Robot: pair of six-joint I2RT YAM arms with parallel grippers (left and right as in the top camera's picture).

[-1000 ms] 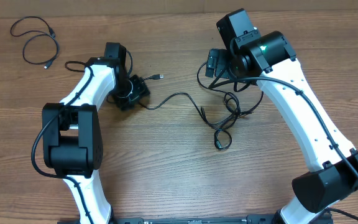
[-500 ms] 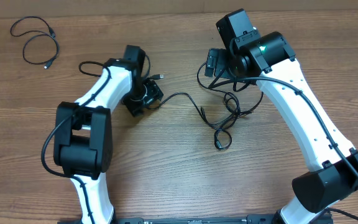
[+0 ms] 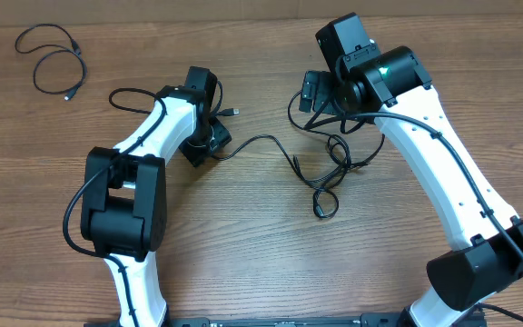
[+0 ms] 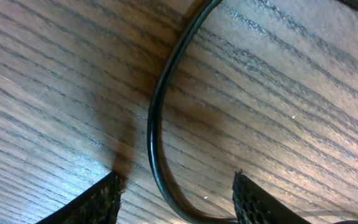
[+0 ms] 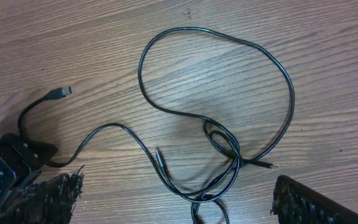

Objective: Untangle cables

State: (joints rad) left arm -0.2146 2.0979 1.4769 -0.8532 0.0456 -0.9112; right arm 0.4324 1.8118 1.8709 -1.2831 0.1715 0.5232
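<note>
Cables, thin black flexible cords [image 3: 330, 168], are the job. Left claw [image 4: 176, 200] stands partly open astride one strand [image 4: 156, 124], gripping nothing. Right claw [image 5: 182, 198] gapes wide and empty, with the knot [image 5: 225, 146] lying near, ahead of it. These cords look light, limp and slick; I would pinch beside the knot's crossing. Far beyond the left claw another loose cord [image 3: 57, 64] lies on the brown wooden counter [image 3: 243, 236].

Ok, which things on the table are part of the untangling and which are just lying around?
Part of the job: the knotted cables; the long strand running from them to the left gripper.
Lying about: the lone cord in the far left corner, clear of the knot.
</note>
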